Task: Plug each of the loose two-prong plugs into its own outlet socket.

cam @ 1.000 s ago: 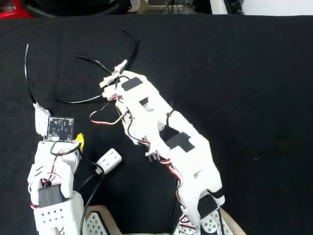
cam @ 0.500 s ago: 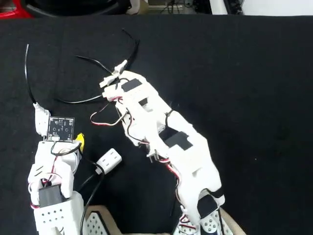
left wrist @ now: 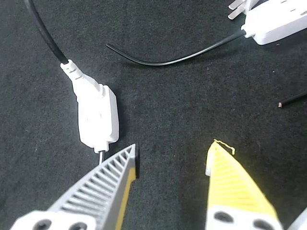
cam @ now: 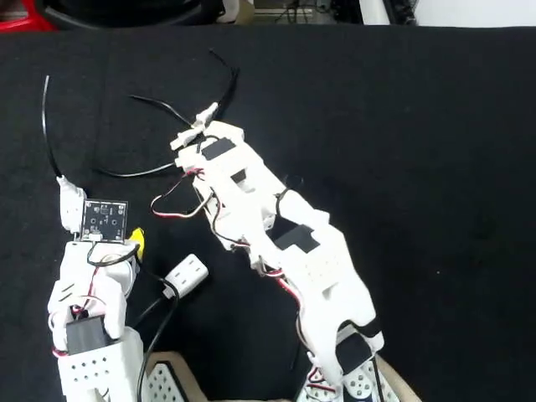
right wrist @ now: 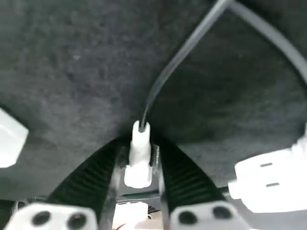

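Right gripper (right wrist: 139, 144): pinches a white plug (right wrist: 139, 165), cord pointing away.
Socket (right wrist: 268, 179): just beside that plug, nearest this arm.
Left gripper (left wrist: 172, 149): part open, holding nothing.

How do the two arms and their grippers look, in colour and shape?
The left arm and right arm are white shells with black motor blocks and thin red, white and black wires. The left gripper has one grey ribbed finger and one yellow finger. The right gripper has black ribbed fingers.
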